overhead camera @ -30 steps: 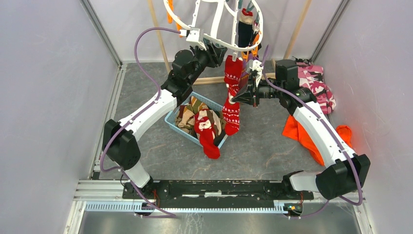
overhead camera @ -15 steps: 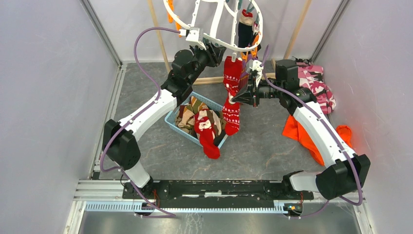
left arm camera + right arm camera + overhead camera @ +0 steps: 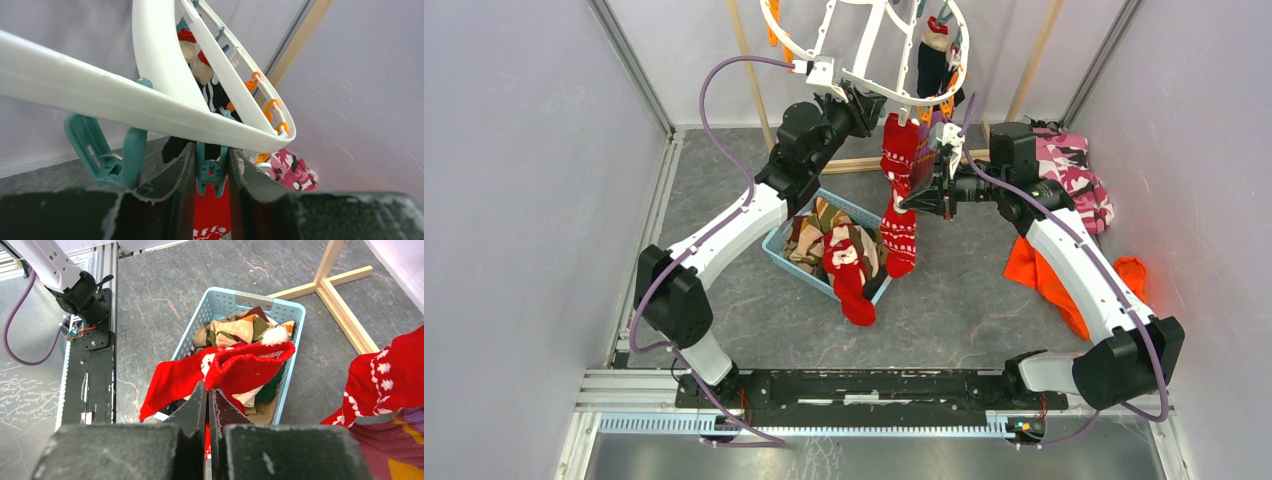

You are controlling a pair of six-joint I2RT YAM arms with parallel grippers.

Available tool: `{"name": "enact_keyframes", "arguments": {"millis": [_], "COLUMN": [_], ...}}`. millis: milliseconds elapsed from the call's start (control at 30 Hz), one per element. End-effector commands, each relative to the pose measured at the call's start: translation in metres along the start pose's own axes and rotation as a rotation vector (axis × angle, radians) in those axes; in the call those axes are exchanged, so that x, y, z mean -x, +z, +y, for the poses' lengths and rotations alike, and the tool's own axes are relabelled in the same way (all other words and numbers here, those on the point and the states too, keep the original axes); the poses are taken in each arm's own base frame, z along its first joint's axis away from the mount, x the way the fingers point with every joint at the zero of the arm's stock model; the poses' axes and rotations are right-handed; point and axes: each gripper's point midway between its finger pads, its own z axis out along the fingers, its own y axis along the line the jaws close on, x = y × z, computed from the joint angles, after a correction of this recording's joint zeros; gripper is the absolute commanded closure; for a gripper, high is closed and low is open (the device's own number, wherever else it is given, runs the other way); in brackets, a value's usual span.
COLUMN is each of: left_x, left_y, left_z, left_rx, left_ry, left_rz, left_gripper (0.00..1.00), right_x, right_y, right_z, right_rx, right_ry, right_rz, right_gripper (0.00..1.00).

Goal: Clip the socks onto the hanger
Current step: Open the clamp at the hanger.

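The white hanger (image 3: 849,72) hangs at the back; it fills the top of the left wrist view (image 3: 150,100). My left gripper (image 3: 871,101) is raised to its rim and shut on a teal clip (image 3: 212,172), its fingers (image 3: 177,170) pressing both sides. A red sock with white patterns (image 3: 901,150) hangs under that clip. My right gripper (image 3: 916,196) is shut on another red sock's cuff, with red fabric pinched between its fingers (image 3: 207,387). A navy sock (image 3: 929,65) hangs clipped further back. More socks lie in the basket (image 3: 777,252).
A third red sock (image 3: 849,282) drapes over the light blue basket's front edge. The pink camouflage garment (image 3: 1074,175) and the orange cloth (image 3: 1049,280) lie at the right. The wooden rack's poles (image 3: 746,70) and base (image 3: 864,163) stand behind the hanger.
The hanger and the navy sock on it have swung slightly to the right. Both arms have held their places, and my left gripper has closed on the clip.
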Motion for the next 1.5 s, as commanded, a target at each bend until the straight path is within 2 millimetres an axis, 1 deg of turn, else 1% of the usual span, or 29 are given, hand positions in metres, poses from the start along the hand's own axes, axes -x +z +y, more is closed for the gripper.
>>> {"name": "enact_keyframes", "arguments": {"millis": [0,67,133,200,300,467,567,667,833,1033,1233,1467], "left_x": [0.042,0.042,0.043,0.043,0.041,0.038,0.037,0.039,0.04,0.041,0.042,0.043], "left_y": [-0.004,-0.005,-0.005,-0.005,-0.006,-0.01,-0.014,-0.017,-0.021,-0.019,-0.019,-0.02], "left_z": [-0.014,-0.014,-0.013,-0.012,-0.013,-0.012,-0.009,-0.006,-0.003,-0.006,-0.006,-0.005], "left_rx": [-0.022,-0.016,-0.004,0.017,0.045,0.1,0.141,0.17,0.19,0.184,0.186,0.192], "left_ry": [0.014,0.012,0.009,-0.002,-0.011,-0.051,-0.086,-0.113,-0.141,-0.158,-0.161,-0.161], "left_rz": [-0.098,-0.098,-0.096,-0.091,-0.067,-0.044,-0.033,-0.033,-0.035,-0.032,-0.035,-0.036], "left_gripper": [0.86,0.9,0.96,0.98,0.98,0.98,0.98,0.98,0.98,0.98,0.98,0.98], "right_x": [0.014,0.015,0.015,0.017,0.032,0.063,0.075,0.082,0.085,0.077,0.078,0.077], "right_y": [-0.006,-0.006,-0.007,-0.007,-0.008,-0.015,-0.016,-0.014,0.002,0.025,0.034,0.046], "right_z": [0.007,0.007,0.005,-0.001,-0.012,-0.036,-0.043,-0.049,-0.055,-0.054,-0.069,-0.084], "right_rx": [0.0,-0.001,-0.009,-0.041,-0.094,-0.234,-0.282,-0.31,-0.313,-0.31,-0.398,-0.462], "right_ry": [-0.044,-0.046,-0.047,-0.054,-0.106,-0.222,-0.285,-0.299,-0.268,-0.24,-0.21,-0.204], "right_rz": [-0.034,-0.035,-0.031,-0.018,0.006,0.002,-0.017,-0.037,-0.063,-0.06,-0.064,-0.042], "right_gripper": [1.0,1.0,1.0,1.0,1.0,1.0,1.0,1.0,1.0,1.0,1.0,1.0]}}
